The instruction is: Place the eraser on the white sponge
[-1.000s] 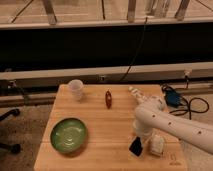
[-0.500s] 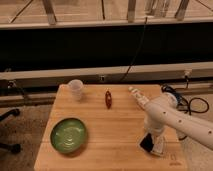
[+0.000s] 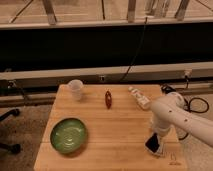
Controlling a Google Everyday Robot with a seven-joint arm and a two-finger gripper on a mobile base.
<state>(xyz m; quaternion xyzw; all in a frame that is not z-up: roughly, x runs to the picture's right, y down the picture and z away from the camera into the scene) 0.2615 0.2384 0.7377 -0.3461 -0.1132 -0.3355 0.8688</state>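
Observation:
My white arm reaches in from the right, and its gripper (image 3: 156, 141) hangs over the table's front right corner. It is opening to release the eraser (image 3: 152, 144), a tilted flat black block. The eraser sits right over the white sponge (image 3: 161, 150), a pale pad mostly hidden under the eraser and the arm. I cannot tell whether the eraser touches the sponge.
On the wooden table (image 3: 110, 130) are a green bowl (image 3: 69, 135) at the front left, a white cup (image 3: 75, 90) at the back left, a slim dark red object (image 3: 108, 98) at the back middle, and a white tube-like object (image 3: 139, 97) at the back right. Cables lie on the floor to the right.
The gripper has carried the eraser to the right, from beside the white sponge to over it. The arm now covers most of the sponge.

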